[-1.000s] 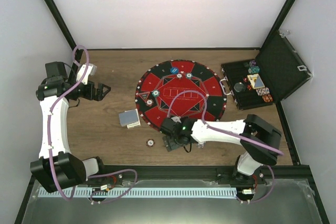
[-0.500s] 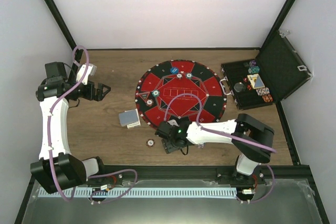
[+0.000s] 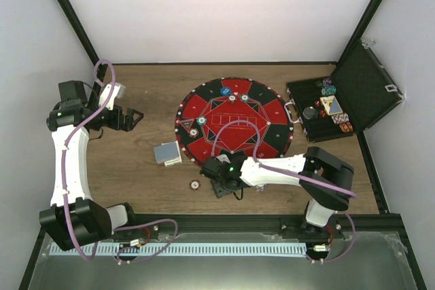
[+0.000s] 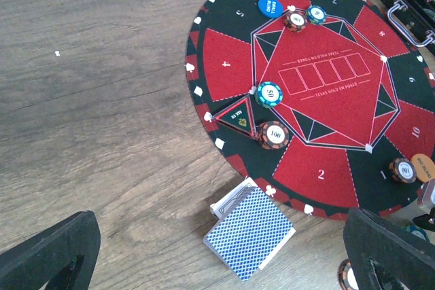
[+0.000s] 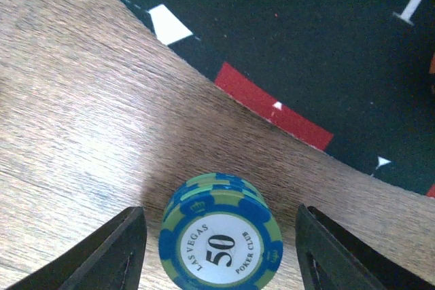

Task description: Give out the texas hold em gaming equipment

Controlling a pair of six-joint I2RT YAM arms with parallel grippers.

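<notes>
A small stack of blue-and-green "50" poker chips (image 5: 221, 239) stands on the wood just off the round red-and-black mat (image 3: 233, 125). My right gripper (image 5: 221, 216) is open, low over the table, with one finger on each side of the stack and not touching it. In the top view it is at the mat's near edge (image 3: 221, 180). A deck of blue-backed cards (image 4: 250, 232) lies left of the mat (image 3: 166, 153). My left gripper (image 3: 132, 117) is open and empty, high at the far left. Several chips sit on the mat, among them a teal one (image 4: 268, 94).
A loose red-and-white chip (image 3: 194, 184) lies on the wood near the front, left of my right gripper. The open black case (image 3: 340, 103) with more chips stands at the right of the mat. A black frame edges the table.
My right gripper has come down a little at the mat's near edge. The left arm has not moved.
</notes>
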